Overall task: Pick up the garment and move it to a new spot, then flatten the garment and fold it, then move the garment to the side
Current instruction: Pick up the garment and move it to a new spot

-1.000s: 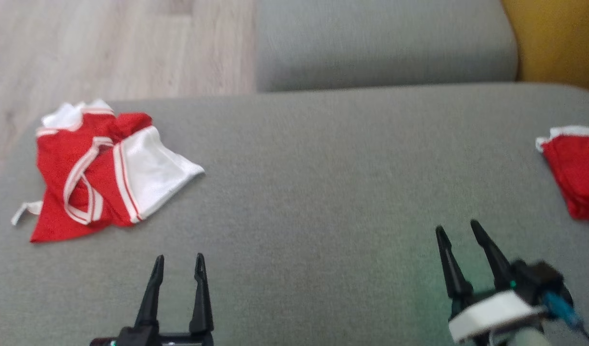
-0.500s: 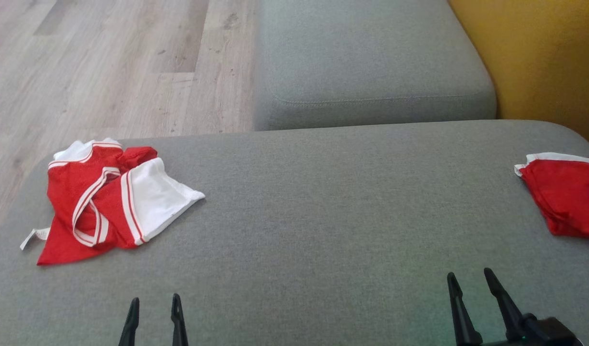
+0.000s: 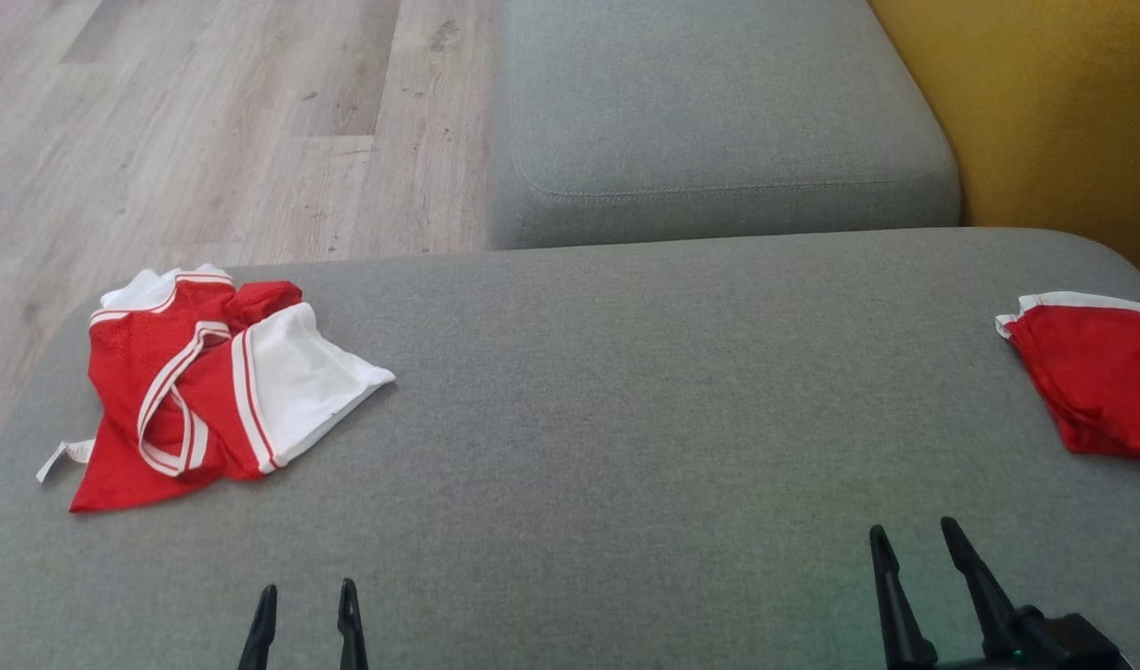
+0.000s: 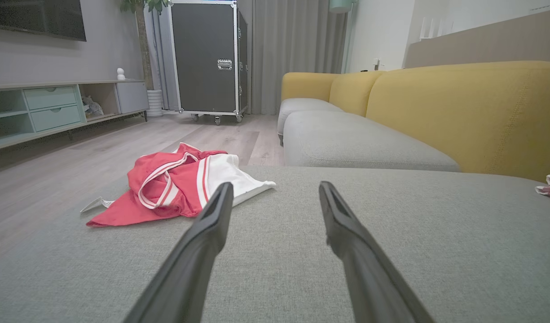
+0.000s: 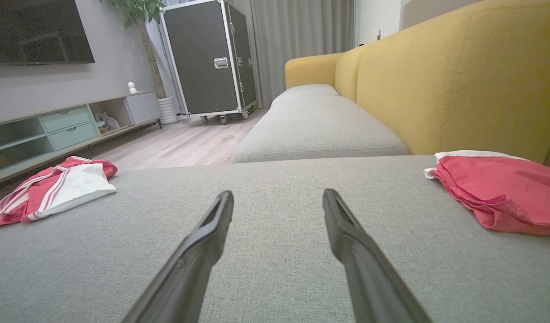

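A crumpled red and white garment (image 3: 197,381) lies near the left end of the grey cushion (image 3: 625,391); it also appears in the left wrist view (image 4: 176,184) and the right wrist view (image 5: 55,188). My left gripper (image 3: 307,596) stands open at the bottom edge, below and to the right of the garment, with nothing between its fingers (image 4: 212,224). My right gripper (image 3: 912,540) is open too, low on the right, empty (image 5: 278,197). A folded red garment (image 3: 1095,377) rests at the cushion's right edge (image 5: 499,190).
A second grey seat cushion (image 3: 718,121) lies beyond, with the yellow sofa back (image 3: 1044,112) to the right. Wooden floor (image 3: 207,130) borders the cushion's left and far side. A black wheeled case (image 4: 207,58) and a low cabinet (image 4: 55,107) stand far off.
The head camera tilted up over the second, so both grippers dropped toward the bottom edge and more floor and sofa came into view. The garments have not moved.
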